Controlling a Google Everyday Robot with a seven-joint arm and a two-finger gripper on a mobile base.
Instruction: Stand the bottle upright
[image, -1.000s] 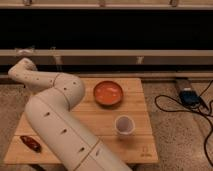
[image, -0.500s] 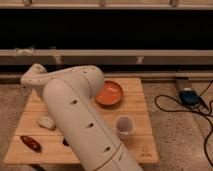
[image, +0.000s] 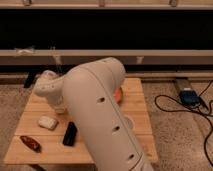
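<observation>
My arm (image: 100, 115) fills the middle of the camera view, rising from the bottom edge and bending left over the wooden table (image: 140, 135). The gripper (image: 58, 105) hangs at the arm's left end, low over the table's back left part, just behind the white rounded block (image: 47, 122). The bottle is hidden; I cannot make it out beside or under the gripper.
A black phone (image: 70, 134) lies right of the white block. A reddish-brown object (image: 30, 143) lies near the front left corner. A sliver of the orange bowl (image: 119, 94) shows behind the arm. Cables and a blue box (image: 190, 96) lie on the floor at right.
The arm has swung right and toward the camera and now covers the white cup and most of the orange bowl. The wrist has stayed low over the table's left side.
</observation>
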